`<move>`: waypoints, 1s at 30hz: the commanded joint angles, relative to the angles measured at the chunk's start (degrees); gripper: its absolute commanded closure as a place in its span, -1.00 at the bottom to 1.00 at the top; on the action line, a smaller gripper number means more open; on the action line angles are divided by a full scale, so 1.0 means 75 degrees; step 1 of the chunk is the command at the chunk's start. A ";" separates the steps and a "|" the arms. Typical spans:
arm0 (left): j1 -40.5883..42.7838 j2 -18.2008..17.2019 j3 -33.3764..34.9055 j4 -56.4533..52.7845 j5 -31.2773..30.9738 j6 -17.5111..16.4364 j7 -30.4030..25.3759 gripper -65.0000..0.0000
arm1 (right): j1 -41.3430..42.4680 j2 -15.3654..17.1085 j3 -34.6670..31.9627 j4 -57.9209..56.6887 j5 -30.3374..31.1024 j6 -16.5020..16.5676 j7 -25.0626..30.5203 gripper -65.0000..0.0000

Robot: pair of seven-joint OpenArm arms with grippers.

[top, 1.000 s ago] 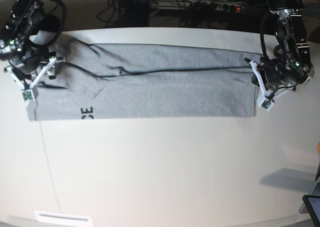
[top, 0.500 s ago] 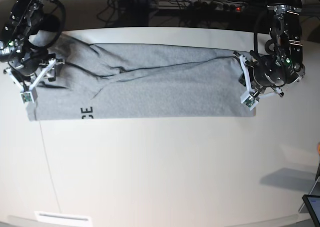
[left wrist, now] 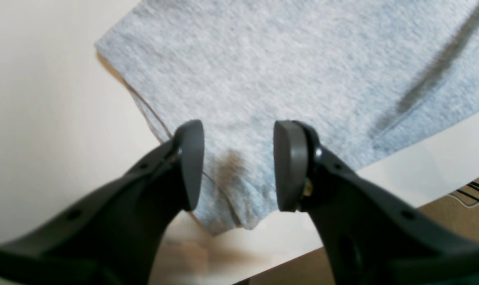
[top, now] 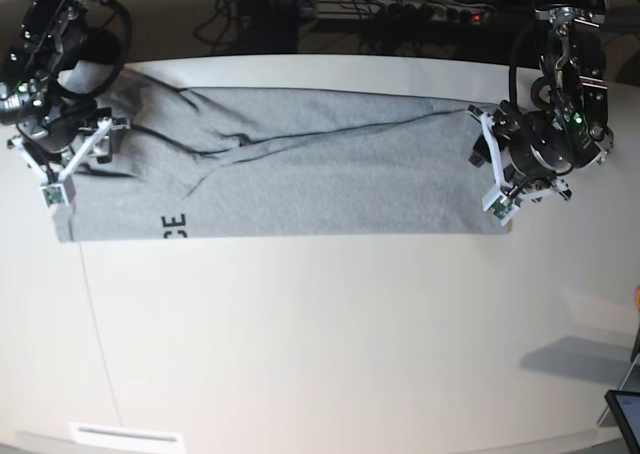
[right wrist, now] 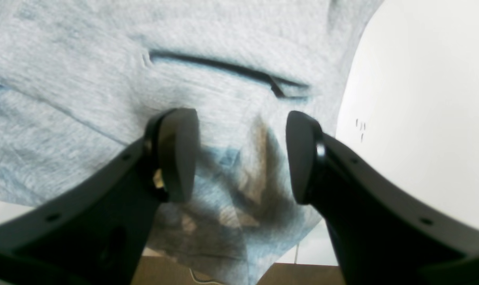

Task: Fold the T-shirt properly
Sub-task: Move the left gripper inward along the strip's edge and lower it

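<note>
A large heather-grey cotton T-shirt [top: 290, 179] lies folded into a long band across the far half of the white tabletop [top: 330, 344], black block letters showing at its near left corner. At the band's right end, the left gripper [top: 493, 169] hangs over the cloth with its dark fingers [left wrist: 192, 162] spread apart and nothing between them; in the left wrist view the shirt's corner lies flat on the tabletop below and between the two pads, released. At the left end, the right gripper [top: 78, 159] stands over bunched fabric near the sleeve, its fingers [right wrist: 176, 154] likewise parted; the right wrist view shows rumpled grey cloth and a dark fold line beneath the gap, with the cloth's edge hanging past the tabletop's rim. Whether those pads touch the fabric cannot be told. A diagonal crease runs along the band between the two arms.
</note>
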State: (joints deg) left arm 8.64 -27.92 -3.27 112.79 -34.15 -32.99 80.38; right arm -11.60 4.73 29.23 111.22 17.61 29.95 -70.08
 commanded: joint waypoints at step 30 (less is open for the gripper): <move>0.0131 0.1256 -0.0402 -0.0076 0.0937 -0.0002 -0.1135 -0.21 | -0.0851 0.0289 0.0023 0.0262 0.0038 0.1339 0.1708 -0.47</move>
State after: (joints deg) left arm 9.47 -18.09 -6.11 111.00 -26.59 -32.99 72.23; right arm -17.85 6.42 29.02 112.12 17.61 39.90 -58.15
